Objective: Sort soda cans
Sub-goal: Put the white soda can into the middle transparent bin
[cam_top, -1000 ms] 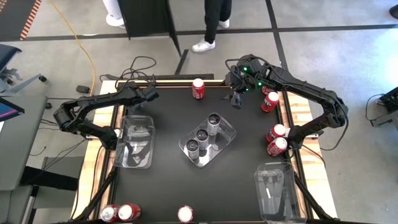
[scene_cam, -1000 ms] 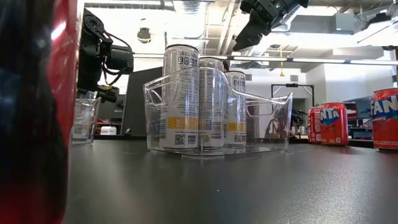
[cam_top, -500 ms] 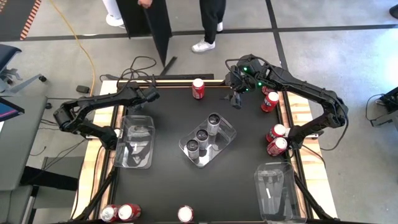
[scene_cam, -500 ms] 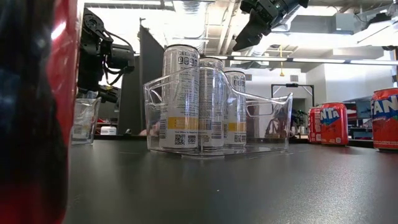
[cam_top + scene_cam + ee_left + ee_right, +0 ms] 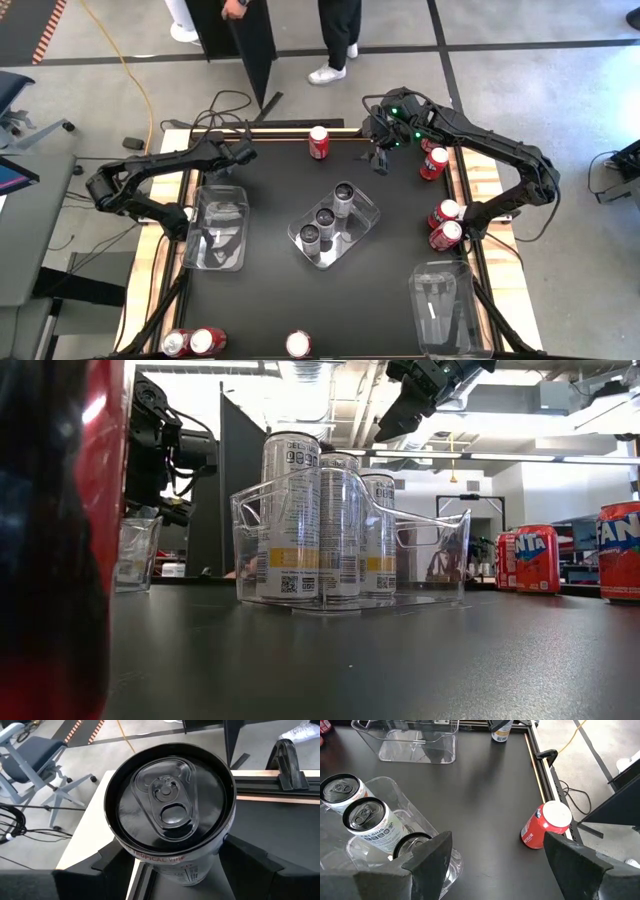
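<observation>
My left gripper (image 5: 243,152) is over the table's far left corner, shut on a silver can with a dark top (image 5: 169,810). That can also shows in the right wrist view (image 5: 500,731). My right gripper (image 5: 380,160) hangs open in the air near the far edge, right of a red can (image 5: 319,142) that stands upright there (image 5: 545,826). Three silver cans (image 5: 325,215) stand in a clear tray (image 5: 366,222) at the table's middle. Other red cans stand along the right edge (image 5: 444,224) and the near edge (image 5: 192,342). My left gripper has the silver can pinched between its two fingers (image 5: 107,862), one on each side of the can's wall (image 5: 150,861) just below the top rim. The fingers come from above, slanting down. The can is upright; whether its base rests on the table I cannot tell.
An empty clear tray (image 5: 218,228) lies on the table's left side and another (image 5: 440,305) by the near right corner. Bare black tabletop lies between the trays. A person (image 5: 345,35) stands beyond the far edge with a dark board (image 5: 250,50).
Beyond the far edge the person has carried the dark board toward the left. Both arms and all the cans have kept still.
</observation>
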### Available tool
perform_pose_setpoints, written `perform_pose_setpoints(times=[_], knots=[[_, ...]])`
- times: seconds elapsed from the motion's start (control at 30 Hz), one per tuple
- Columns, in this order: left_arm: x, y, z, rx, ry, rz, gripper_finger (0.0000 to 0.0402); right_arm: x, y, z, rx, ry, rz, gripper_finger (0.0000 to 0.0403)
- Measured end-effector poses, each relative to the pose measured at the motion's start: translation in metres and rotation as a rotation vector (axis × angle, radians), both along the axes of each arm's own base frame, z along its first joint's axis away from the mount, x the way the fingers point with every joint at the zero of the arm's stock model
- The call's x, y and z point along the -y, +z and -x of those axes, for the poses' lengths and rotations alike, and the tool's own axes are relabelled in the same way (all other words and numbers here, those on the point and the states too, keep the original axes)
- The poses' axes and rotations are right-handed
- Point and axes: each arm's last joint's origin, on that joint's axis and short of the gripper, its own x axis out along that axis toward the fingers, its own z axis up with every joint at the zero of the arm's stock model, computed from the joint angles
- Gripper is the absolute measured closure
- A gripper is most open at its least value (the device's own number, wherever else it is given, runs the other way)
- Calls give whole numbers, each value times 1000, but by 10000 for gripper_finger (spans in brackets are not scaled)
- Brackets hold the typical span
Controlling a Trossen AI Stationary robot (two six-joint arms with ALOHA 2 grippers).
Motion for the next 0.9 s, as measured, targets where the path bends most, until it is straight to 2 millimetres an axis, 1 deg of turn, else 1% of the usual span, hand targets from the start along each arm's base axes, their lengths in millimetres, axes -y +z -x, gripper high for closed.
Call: perform_pose_setpoints(times=[0.57, 0.77, 0.9], knots=[[3, -1, 4, 40, 77, -13, 146, 0, 0, 0, 0, 0, 1, 72], [3, -1, 4, 45, 83, -16, 167, 0, 0, 0, 0, 0, 0, 72], [3, -1, 4, 45, 83, -16, 167, 0, 0, 0, 0, 0, 1, 72]])
